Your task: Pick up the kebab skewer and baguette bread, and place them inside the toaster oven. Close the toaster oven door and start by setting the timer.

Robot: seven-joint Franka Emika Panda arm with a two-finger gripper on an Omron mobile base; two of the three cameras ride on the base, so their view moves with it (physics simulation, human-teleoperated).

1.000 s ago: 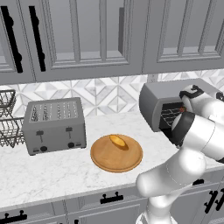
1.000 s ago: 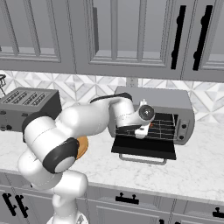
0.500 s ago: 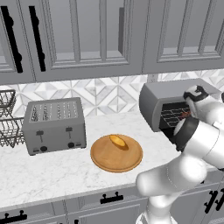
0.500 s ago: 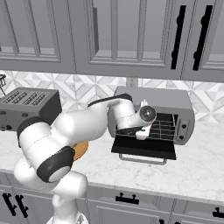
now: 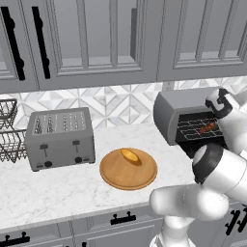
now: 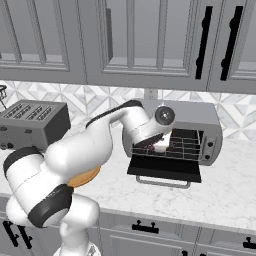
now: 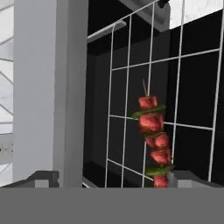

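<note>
Your end effector [image 6: 159, 145] has drawn back from inside the toaster oven [image 6: 172, 132] over the last second, and its fingers now stand spread and released. The kebab skewer [image 7: 153, 140] lies on the oven's wire rack [image 7: 175, 100]. The baguette bread [image 5: 130, 155] waits on the wooden board [image 5: 128, 169], left of the oven.

No readable text, brand marks, numbers or signs anywhere, toaster oven [image 6: 200, 131] knob panel plain, slotted toaster [image 5: 60, 138] front unmarked, cabinet doors [image 5: 96, 38] bare, tiled backsplash [image 5: 120, 103] patterned without lettering
</note>
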